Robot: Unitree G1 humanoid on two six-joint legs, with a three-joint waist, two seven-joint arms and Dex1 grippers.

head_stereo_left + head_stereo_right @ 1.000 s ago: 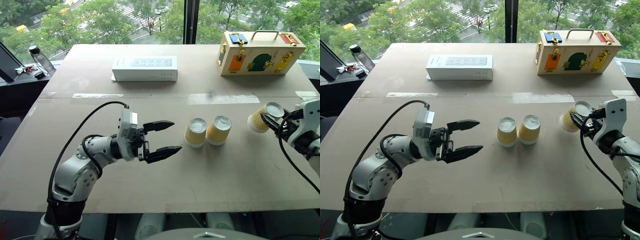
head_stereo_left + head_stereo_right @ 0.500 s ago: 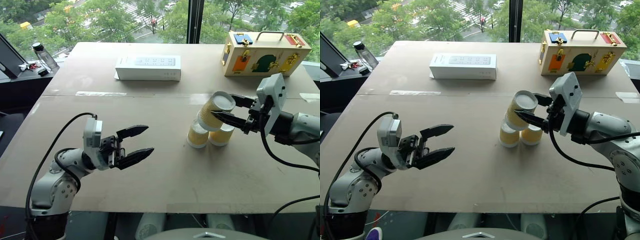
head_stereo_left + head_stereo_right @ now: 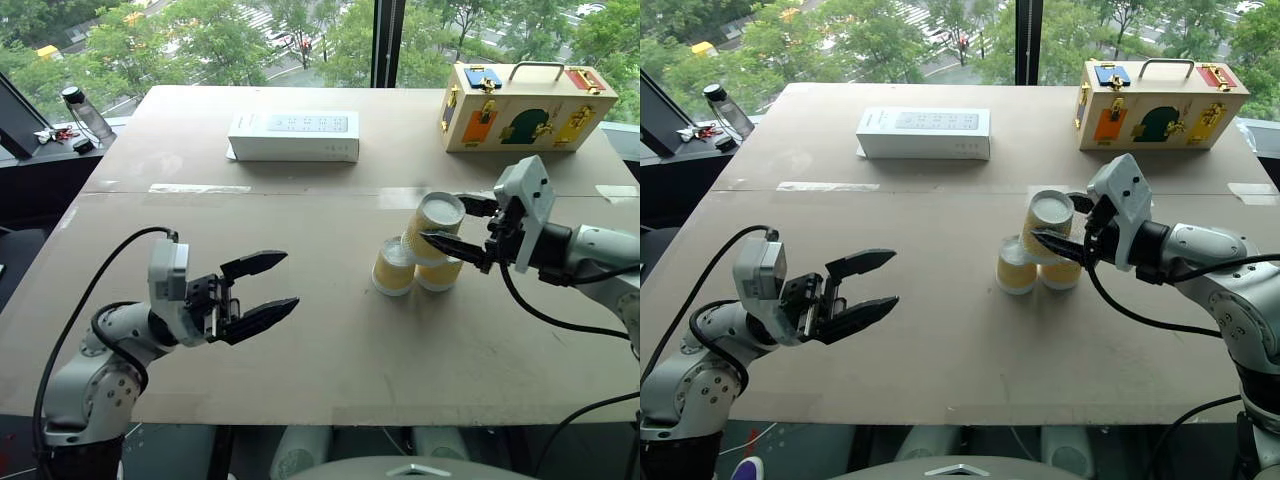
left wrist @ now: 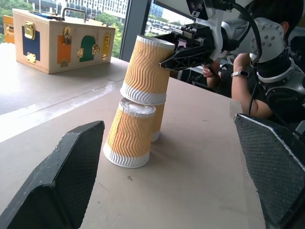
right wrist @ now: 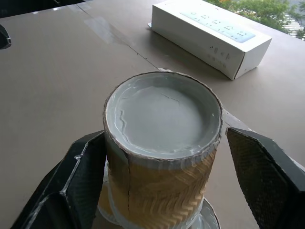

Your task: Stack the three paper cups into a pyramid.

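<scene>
At centre right of the frame the top cup (image 3: pixel 437 226) sat tilted on the two base cups (image 3: pixel 394 267) on the table (image 3: pixel 330 350), between the right gripper's (image 3: pixel 458 222) spread fingers, while the left gripper (image 3: pixel 268 290), fingers also spread, hovered well apart at lower left.

Behind the top cup (image 3: pixel 436 222), most of the right-hand lower cup (image 3: pixel 441 274) hidden, just its lower part peeking out. Whether the right claw (image 3: pixel 452 224) presses the top cup's sides or stands just clear: cannot tell. Far-left clutter (image 3: pixel 55 136) beside the bottle (image 3: pixel 82 115) too small to identify. In the left wrist view, person (image 4: pixel 248 76) largely blocked by the robot arm.
</scene>
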